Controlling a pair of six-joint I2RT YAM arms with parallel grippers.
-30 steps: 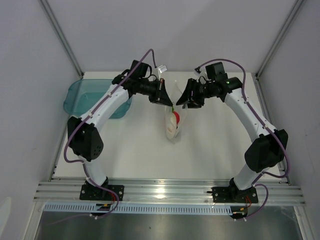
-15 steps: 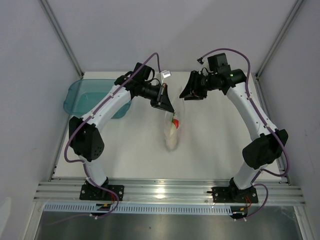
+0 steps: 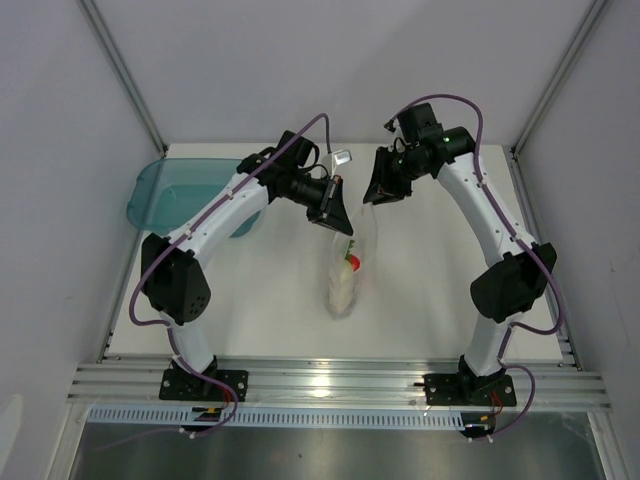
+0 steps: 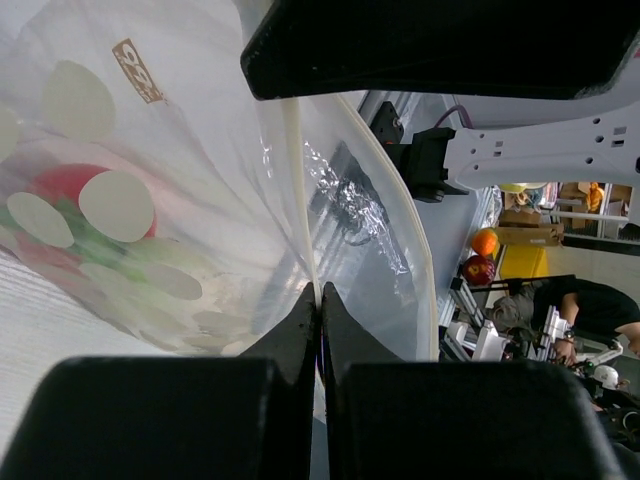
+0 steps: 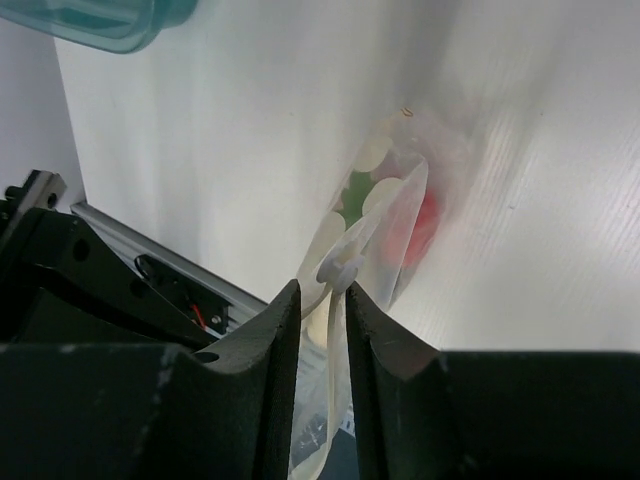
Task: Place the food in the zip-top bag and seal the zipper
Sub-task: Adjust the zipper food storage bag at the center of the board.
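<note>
The clear zip-top bag [image 3: 345, 272] hangs from my left gripper over the middle of the table, its lower end on the surface. Inside it I see the red tomato [image 3: 353, 263] and the white radish [image 3: 343, 290]; the dark round piece does not show. My left gripper [image 3: 338, 215] is shut on the bag's zipper strip [image 4: 298, 190], with the tomato [image 4: 62, 183] showing through the film. My right gripper [image 3: 378, 196] is closing on the same top edge, with the white slider [image 5: 340, 266] just beyond its fingertips [image 5: 285, 300]. The tomato [image 5: 428, 215] shows below.
The translucent teal tray [image 3: 165, 192] stands at the back left of the table, and it also shows in the right wrist view [image 5: 100, 18]. Grey side walls and metal rails close in the table on both sides.
My left gripper has moved right and a little nearer with the bag's edge. My right gripper has barely moved, its height unchanged. The bag has swung and now hangs longer and straighter.
</note>
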